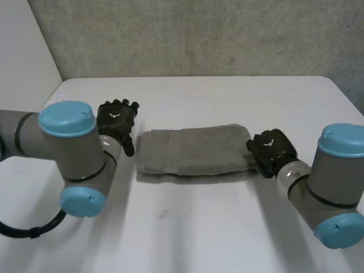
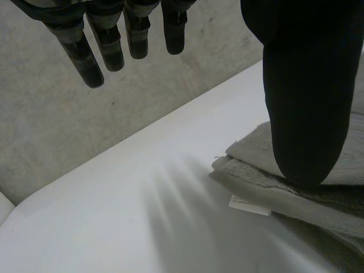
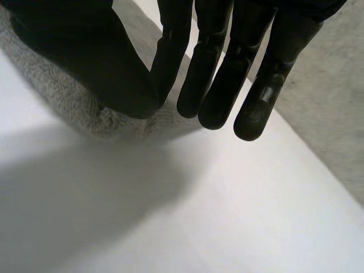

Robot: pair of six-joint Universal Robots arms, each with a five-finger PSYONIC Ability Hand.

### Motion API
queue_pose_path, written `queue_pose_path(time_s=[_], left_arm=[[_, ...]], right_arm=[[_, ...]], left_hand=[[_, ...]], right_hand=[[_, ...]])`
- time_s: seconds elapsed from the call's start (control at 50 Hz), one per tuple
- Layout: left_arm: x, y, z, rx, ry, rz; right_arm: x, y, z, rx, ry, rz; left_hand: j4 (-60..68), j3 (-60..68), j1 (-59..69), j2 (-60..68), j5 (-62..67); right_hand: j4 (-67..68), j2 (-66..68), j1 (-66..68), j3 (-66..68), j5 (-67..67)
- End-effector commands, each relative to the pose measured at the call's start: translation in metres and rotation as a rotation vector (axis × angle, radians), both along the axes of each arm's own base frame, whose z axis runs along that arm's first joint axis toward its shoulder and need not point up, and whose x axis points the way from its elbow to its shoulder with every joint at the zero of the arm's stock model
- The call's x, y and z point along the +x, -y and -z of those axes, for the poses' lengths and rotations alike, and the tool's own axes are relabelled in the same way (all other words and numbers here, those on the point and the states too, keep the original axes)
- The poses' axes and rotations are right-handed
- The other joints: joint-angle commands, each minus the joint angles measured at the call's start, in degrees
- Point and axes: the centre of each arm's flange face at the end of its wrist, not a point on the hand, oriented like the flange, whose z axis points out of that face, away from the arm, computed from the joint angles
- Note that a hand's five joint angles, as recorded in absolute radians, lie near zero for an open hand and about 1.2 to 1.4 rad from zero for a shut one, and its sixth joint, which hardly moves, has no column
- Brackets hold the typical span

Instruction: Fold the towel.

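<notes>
A grey towel (image 1: pixel 193 151) lies folded into a long band across the middle of the white table (image 1: pixel 187 227). My left hand (image 1: pixel 116 120) hangs just off its left end, open, fingers (image 2: pixel 91 51) straight and spread. Its thumb (image 2: pixel 307 102) reaches over the stacked layers of the towel (image 2: pixel 318 199), where a white label (image 2: pixel 250 205) sticks out. My right hand (image 1: pixel 272 149) sits at the towel's right end. There its fingers (image 3: pixel 227 74) are closed against the thumb (image 3: pixel 114 74), pinching the towel's edge (image 3: pixel 68 96).
A grey wall (image 1: pixel 199 34) runs behind the table's far edge. Bare tabletop stretches in front of the towel and on both sides, with both grey arms low over it.
</notes>
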Motion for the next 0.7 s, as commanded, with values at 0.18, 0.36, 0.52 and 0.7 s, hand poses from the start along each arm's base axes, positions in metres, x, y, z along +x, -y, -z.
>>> queue_pose_path(time_s=[0.18,0.36,0.52,0.7], left_arm=[[0.017,-0.038,-0.019,0.017,-0.009,0.072],[0.021,-0.045,-0.009,0.053,0.008,0.071],[0.022,-0.046,-0.006,0.054,0.008,0.071],[0.022,-0.047,-0.007,0.055,0.007,0.071]], right_arm=[[0.000,0.011,-0.032,-0.147,-0.108,0.018],[0.001,0.008,-0.028,-0.026,0.100,0.062],[-0.008,0.008,-0.003,0.146,0.265,0.035],[-0.007,0.012,0.015,0.214,0.298,0.034]], left_hand=[[0.4,0.4,0.4,0.4,-0.5],[0.2,0.3,0.2,0.3,-0.6],[0.1,0.1,0.1,0.1,-0.8],[0.1,0.1,0.1,0.1,-0.8]], right_hand=[[11.9,12.8,24.4,12.4,14.1],[-21.7,-20.8,-9.2,-21.2,-19.5],[-24.9,-24.0,-12.4,-24.4,-22.7],[-25.9,-25.0,-13.4,-25.4,-23.7]])
